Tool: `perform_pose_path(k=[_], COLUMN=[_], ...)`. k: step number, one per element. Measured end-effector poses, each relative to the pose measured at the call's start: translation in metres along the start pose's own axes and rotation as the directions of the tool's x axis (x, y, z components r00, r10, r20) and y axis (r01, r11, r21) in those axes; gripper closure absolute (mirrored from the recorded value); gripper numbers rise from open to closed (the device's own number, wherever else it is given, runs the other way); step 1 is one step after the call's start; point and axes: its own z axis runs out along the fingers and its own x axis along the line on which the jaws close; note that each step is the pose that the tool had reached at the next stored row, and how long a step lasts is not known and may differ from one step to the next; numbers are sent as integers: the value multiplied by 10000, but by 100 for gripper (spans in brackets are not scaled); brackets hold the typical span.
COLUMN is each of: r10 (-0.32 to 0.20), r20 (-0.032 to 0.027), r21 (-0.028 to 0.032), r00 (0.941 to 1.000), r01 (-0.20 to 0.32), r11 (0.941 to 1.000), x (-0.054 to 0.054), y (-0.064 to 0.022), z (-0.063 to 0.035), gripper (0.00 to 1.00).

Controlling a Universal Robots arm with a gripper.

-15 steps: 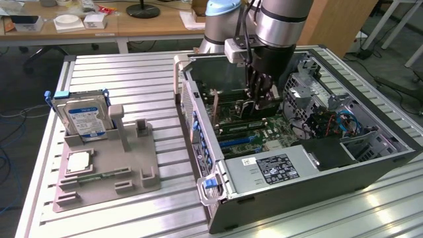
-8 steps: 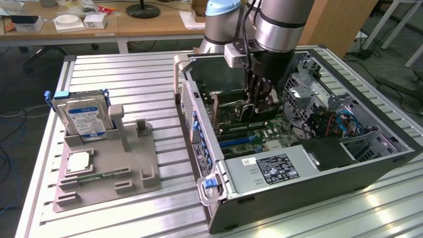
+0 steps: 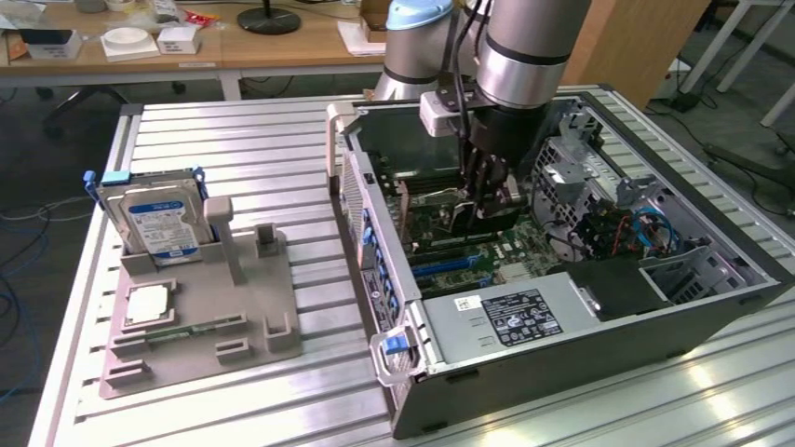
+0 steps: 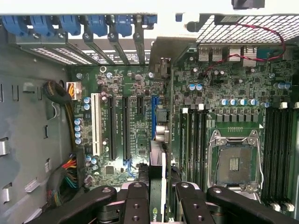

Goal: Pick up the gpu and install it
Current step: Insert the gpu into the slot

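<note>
Gripper [image 3: 487, 200] down inside the open computer case [image 3: 522, 372], clenched on the gpu [image 4: 158, 161]; card held edge-on between the fingers [image 4: 138, 196], close over the motherboard [image 4: 233, 93], in line with the blue slot [image 4: 153, 114]; contact with slot cannot be told; hard drive [image 3: 155, 219] upright in grey holder [image 3: 236, 317] on the desk [image 3: 249, 149].

Exterior view: set high and well back, looking down at a slant over the slatted table [image 3: 236, 158], the open computer case [image 3: 559, 345] and the arm [image 3: 522, 47]. Wrist view: carried on the arm, close in, facing straight into the case at the motherboard [image 4: 233, 93], with the gripper [image 4: 161, 189] in the foreground. Shared by both: motherboard, gripper, and the gpu [image 4: 159, 161] clamped in it.
</note>
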Motion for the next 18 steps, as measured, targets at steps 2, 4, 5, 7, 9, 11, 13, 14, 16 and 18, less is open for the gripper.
perform_pose_path(k=[2,4,5,7,9,11,13,14,16,18], r10=[-1,-1,-3,-1,-1,-1,0,0,-1,-3], r20=[12,19,17,22,25,30,37,39,44,52], r21=[1,2,0,1,0,0,1,1,0,0], r00=[10000,10000,10000,10000,10000,10000,10000,10000,10000,10000], r01=[1,1,3,1,1,1,0,0,1,3], r11=[10000,10000,10000,10000,10000,10000,10000,10000,10000,10000], x=[1,6,12,27,43,59,68,72,81,90], y=[0,0,-1,-1,-1,-1,-1,0,0,0], z=[2,5,6,10,14,21,36,45,63,74], gripper=[73,73,73,73,73,73,73,73,73,73])
